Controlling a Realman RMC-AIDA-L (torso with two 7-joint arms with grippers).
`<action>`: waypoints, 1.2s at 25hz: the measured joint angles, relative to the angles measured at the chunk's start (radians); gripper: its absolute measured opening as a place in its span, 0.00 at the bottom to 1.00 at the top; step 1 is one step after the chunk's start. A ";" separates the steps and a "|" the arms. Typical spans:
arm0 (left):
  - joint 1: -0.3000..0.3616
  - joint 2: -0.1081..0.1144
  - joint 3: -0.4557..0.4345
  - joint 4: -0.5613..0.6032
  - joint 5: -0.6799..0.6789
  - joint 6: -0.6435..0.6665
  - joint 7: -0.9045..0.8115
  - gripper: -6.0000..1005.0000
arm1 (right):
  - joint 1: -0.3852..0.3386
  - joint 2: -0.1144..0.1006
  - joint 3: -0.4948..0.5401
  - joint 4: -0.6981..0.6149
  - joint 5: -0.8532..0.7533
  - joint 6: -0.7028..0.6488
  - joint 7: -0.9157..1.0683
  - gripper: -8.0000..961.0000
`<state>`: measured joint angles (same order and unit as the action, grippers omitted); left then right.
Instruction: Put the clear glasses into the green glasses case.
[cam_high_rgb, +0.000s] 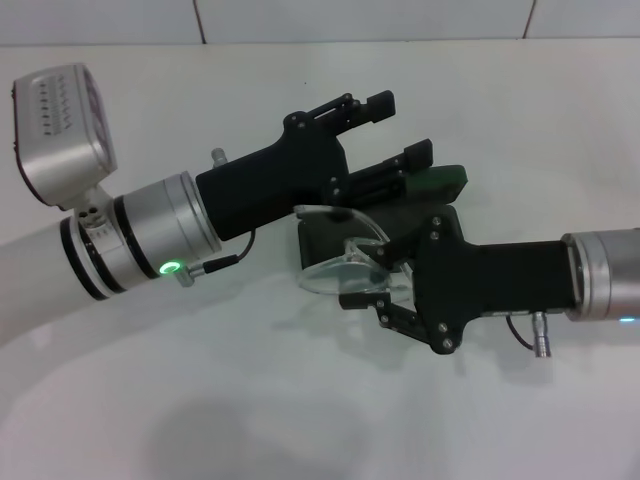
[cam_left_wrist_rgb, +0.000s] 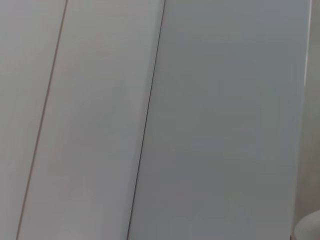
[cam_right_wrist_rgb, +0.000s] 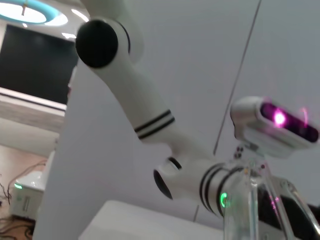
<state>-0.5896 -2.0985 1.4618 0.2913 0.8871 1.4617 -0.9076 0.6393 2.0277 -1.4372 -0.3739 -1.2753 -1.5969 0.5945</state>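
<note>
Nearest in the head view, the right gripper (cam_high_rgb: 372, 285) reaches in from the right with its fingers closed on the glasses (cam_high_rgb: 345, 262), pinching them at the lens end nearest the wrist. Held that way, the clear lens and one thin arm hang free over the near edge of the case (cam_high_rgb: 425, 200), so they can probably be lowered in without the fingers fouling the shell. The right wrist view shows the clear frame (cam_right_wrist_rgb: 247, 200) close up against the lens, which fits a firm hold.

Just beyond, the case lies open on the white table (cam_high_rgb: 300, 400), its dark interior under the glasses and its green lid raised at the back. The left gripper (cam_high_rgb: 400, 130) comes in from the left, fingers spread apart and empty, well above that lid.
</note>
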 joint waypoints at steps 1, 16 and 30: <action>0.000 0.000 0.000 -0.002 0.001 0.002 0.000 0.72 | 0.000 0.000 -0.007 0.001 0.006 0.006 0.000 0.14; 0.027 -0.001 0.015 -0.001 0.010 0.023 0.001 0.72 | -0.010 0.000 -0.108 -0.005 0.114 0.079 -0.005 0.17; 0.042 0.004 0.004 0.001 -0.004 0.024 0.001 0.72 | -0.039 0.000 -0.107 -0.017 0.113 0.080 -0.042 0.19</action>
<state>-0.5472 -2.0942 1.4661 0.2920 0.8830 1.4853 -0.9062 0.6003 2.0278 -1.5446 -0.3910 -1.1628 -1.5166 0.5523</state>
